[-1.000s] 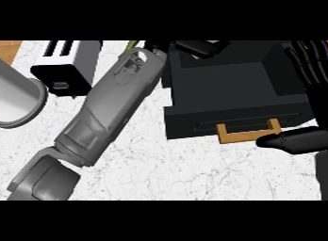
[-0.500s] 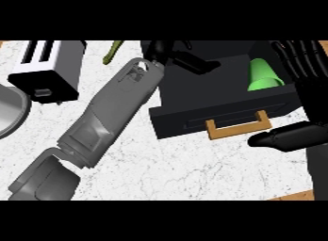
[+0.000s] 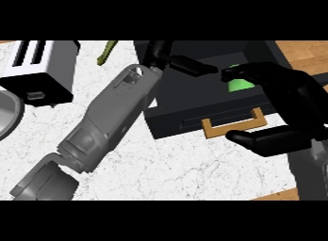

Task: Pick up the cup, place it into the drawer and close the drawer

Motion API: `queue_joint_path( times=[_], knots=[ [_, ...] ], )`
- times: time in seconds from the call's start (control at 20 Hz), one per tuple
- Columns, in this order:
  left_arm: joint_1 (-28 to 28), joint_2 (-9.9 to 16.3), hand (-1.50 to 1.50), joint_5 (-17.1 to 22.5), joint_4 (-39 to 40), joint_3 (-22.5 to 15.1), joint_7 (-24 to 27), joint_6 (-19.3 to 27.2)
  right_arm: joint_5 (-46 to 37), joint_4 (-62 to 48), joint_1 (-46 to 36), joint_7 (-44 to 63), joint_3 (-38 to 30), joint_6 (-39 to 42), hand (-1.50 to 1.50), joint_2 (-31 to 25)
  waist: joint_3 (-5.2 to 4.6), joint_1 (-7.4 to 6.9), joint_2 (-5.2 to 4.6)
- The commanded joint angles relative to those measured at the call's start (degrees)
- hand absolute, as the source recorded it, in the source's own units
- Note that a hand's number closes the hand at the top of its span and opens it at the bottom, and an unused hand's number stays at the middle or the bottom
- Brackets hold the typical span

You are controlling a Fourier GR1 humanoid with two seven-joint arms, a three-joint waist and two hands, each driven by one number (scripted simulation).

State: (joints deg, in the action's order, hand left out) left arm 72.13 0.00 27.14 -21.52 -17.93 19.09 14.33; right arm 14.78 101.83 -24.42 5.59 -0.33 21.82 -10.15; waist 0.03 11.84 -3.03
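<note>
The right hand is empty, near the green cup inside the open black drawer at the counter's far right corner, while the left hand is reaching over the drawer's far-left edge, fingers extended.

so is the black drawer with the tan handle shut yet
No, the black drawer with the tan handle stands open, with the green cup visible inside it under the right hand.
</note>
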Motion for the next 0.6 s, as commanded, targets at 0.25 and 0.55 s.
queue_joint_path(
  times=[0.25, 0.55],
  knots=[
    [-0.7, 0.0, -1.5, 8.5, -2.7, 2.0, 7.9, 2.3, 1.5, 0.4, 2.4, 7.9, 9.5, 14.7, 1.5, -8.5, -0.08, -2.54, 1.49],
    [0.1, 0.0, -1.5, 9.0, 0.6, 2.6, 10.4, 2.8, -13.6, 0.8, 3.7, 6.3, 11.3, 13.7, -1.5, -12.8, -0.01, -7.38, 1.81]
  ],
)
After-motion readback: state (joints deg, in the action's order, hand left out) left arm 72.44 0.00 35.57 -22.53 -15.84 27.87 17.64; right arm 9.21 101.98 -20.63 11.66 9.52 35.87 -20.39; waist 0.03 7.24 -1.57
